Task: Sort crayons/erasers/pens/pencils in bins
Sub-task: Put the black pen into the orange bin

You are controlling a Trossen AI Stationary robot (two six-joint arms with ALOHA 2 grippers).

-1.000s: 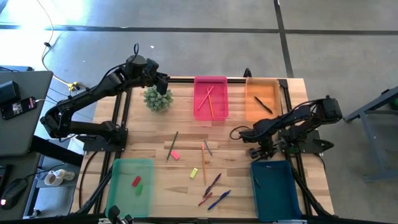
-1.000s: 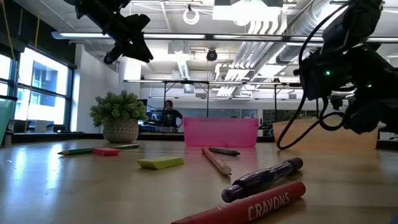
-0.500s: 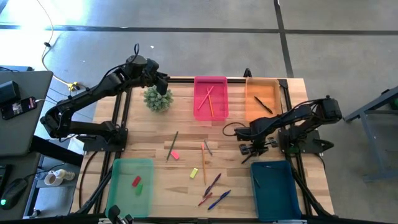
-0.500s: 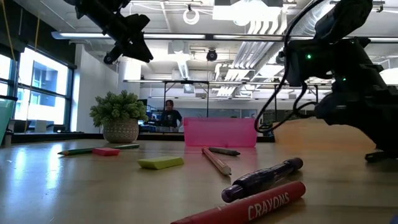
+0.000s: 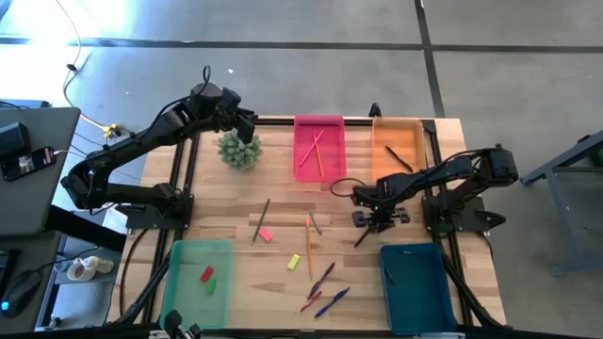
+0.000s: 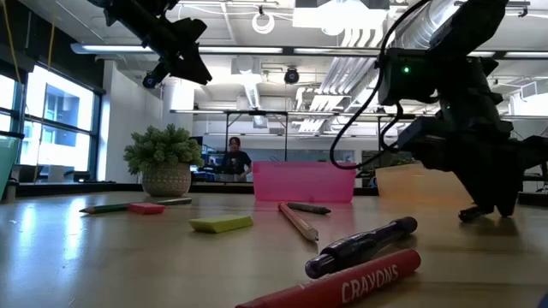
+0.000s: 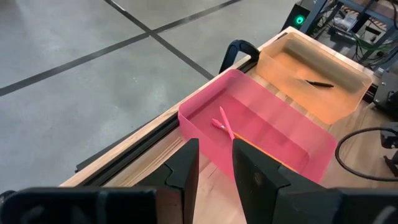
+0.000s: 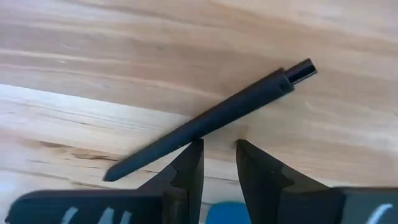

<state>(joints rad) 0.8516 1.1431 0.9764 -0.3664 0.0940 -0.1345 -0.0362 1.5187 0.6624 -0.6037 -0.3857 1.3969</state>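
My right gripper (image 5: 370, 224) stands over the table's right middle, part open at a black pen (image 8: 249, 99). My left gripper (image 5: 247, 122) hangs high over the potted plant (image 5: 239, 151) at the far left, its fingers (image 7: 186, 168) a little apart with nothing between them. Pink bin (image 5: 318, 146) holds pencils, orange bin (image 5: 398, 149) a black pen, green bin (image 5: 198, 282) a red and a green eraser. The teal bin (image 5: 415, 287) is at the near right. A green pencil (image 5: 261, 218), red eraser (image 5: 265, 234), yellow eraser (image 5: 294, 262) and orange pencil (image 5: 308, 245) lie loose on the wood. My right gripper has its two fingertips at the black pen's middle (image 8: 214, 127), not closed on it. The fingers come steeply from above and lie across the pen. The pen slants, one end (image 5: 358, 242) sticking out toward the table's near left. It lies on the wood.
Several pens and crayons (image 5: 322, 287) lie near the front edge at the middle. A short grey stick (image 5: 315, 224) lies by the orange pencil. Bare wood lies between the loose items and the pink bin. Cables (image 5: 344, 193) loop beside my right arm.
My right gripper has gone toward the table's left, away from the teal bin, and has tipped to point more steeply down. The black pen has travelled with it along the wood. My left arm has kept still.
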